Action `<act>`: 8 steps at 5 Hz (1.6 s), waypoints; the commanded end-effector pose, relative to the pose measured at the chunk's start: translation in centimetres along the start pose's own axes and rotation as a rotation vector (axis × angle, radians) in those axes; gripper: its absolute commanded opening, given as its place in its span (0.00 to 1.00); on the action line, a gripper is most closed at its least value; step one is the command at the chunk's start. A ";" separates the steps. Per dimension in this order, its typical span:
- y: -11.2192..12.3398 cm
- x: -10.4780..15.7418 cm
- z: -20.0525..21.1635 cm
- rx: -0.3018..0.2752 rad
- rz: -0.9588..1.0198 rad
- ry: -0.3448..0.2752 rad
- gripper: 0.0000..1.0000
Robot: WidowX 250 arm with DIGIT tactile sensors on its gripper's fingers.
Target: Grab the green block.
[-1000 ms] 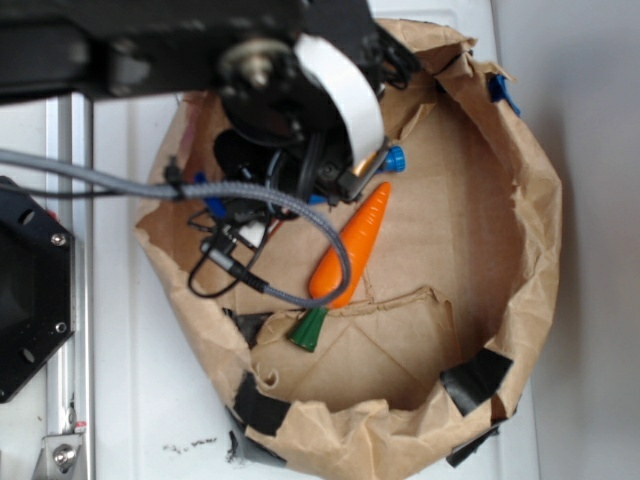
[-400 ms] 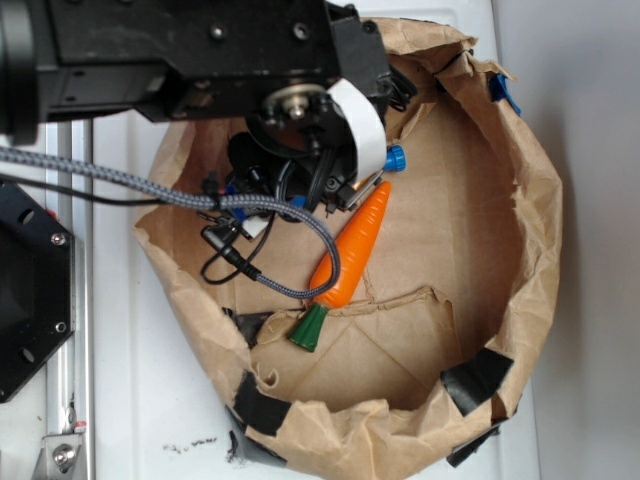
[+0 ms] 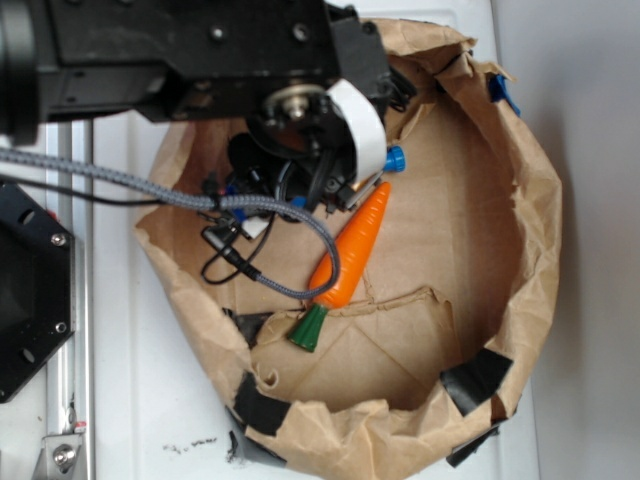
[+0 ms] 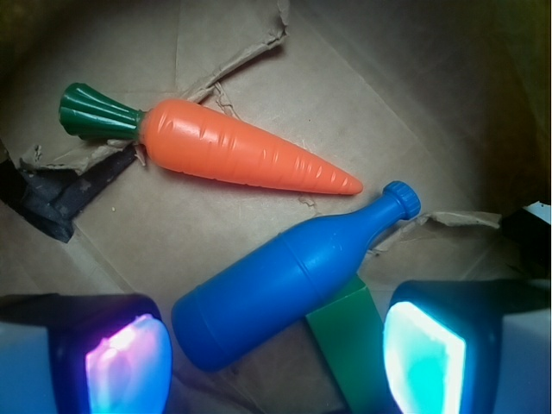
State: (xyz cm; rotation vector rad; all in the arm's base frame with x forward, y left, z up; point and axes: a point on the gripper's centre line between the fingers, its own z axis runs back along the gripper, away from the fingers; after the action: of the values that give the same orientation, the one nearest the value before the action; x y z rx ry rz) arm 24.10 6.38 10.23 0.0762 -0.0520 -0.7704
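Nothing has shifted since the frame just before: your arm sits in the same spot over the upper left of the paper bag (image 3: 520,240), and the big swing from a second ago has stopped. From the wrist view, your tool (image 4: 276,362) has its fingers (image 4: 427,354) spread apart, one pad glowing pink at lower left, the other cyan at lower right, with nothing clamped between them.

You will find the green block (image 4: 349,341) lying flat on the brown paper floor, low in the wrist view, just inside the cyan pad. Most of it is hidden: the blue bottle (image 4: 285,289) lies on its side across the block's upper left edge, touching it, cap pointing up and right. Between your pads sits the bottle's base rather than the block.

The orange carrot (image 4: 241,155) lies above the bottle, apart from it, its dark green stem to the left near a torn flap with black tape (image 4: 60,194).

In the exterior view the arm hides the block; only the bottle's cap (image 3: 395,158) and the carrot (image 3: 352,245) show on the brown paper (image 3: 130,400).
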 end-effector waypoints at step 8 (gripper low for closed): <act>2.8 -2.8 -2.9 0.002 -0.219 0.033 1.00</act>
State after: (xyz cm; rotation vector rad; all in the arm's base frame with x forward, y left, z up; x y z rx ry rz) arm 24.24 10.22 6.62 0.0641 0.0122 -0.9905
